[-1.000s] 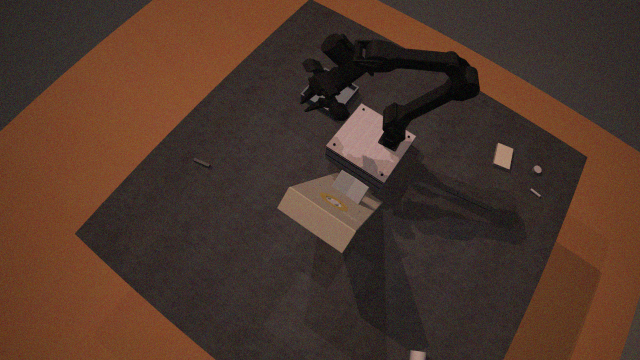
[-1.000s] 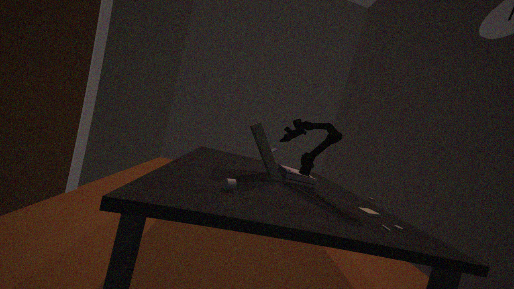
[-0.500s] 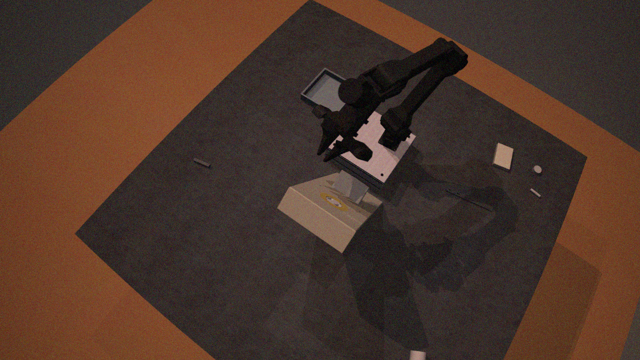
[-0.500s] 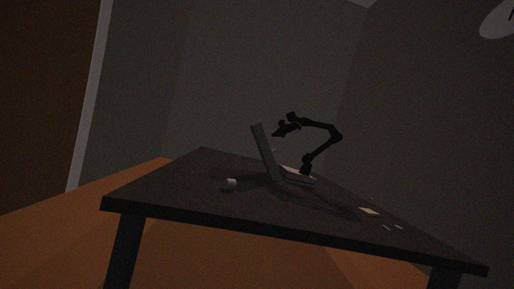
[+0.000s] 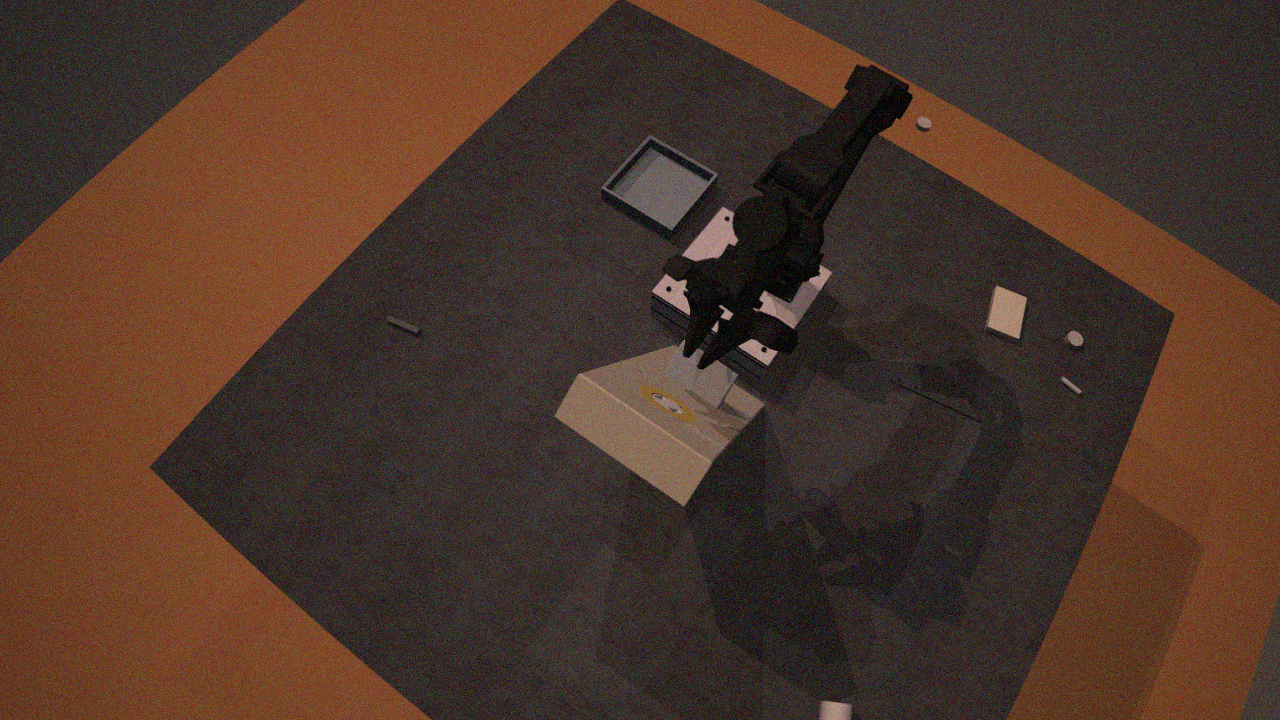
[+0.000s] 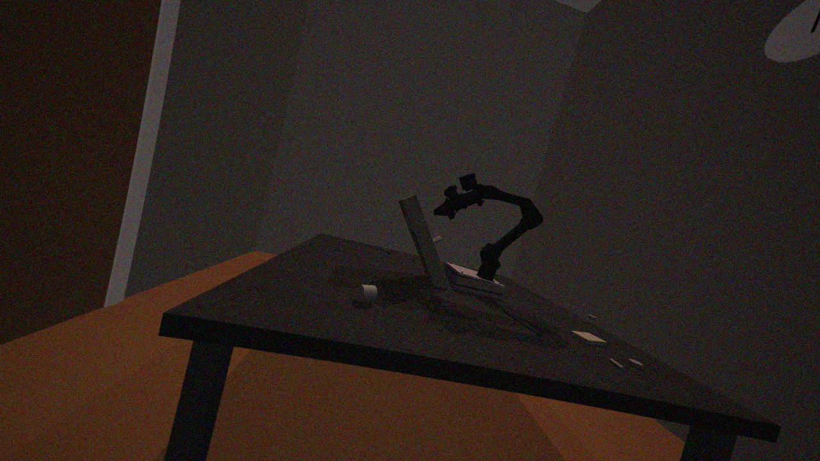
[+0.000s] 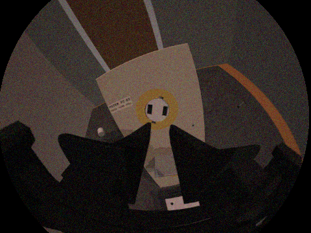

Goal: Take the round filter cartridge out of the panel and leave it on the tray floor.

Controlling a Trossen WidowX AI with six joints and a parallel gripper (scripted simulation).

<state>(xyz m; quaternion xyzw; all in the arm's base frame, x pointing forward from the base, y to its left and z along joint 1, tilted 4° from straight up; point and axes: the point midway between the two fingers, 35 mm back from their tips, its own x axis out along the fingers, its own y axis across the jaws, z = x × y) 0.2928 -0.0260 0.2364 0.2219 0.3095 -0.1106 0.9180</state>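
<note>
The round pale cartridge sits in the yellow ring of the tilted tan service panel. Its two dark slots stand side by side in the wrist view. My gripper is partly open and empty, its fingertips a short gap apart. It hangs in front of the panel face, clear of it in the exterior view. In the wrist view the tips show just below the cartridge. The grey tray is empty and lies beyond the base plate.
A pale block juts from the panel below the cartridge. The pinkish base plate lies under the arm. A cream block, a white cylinder and a dark rod lie on the table.
</note>
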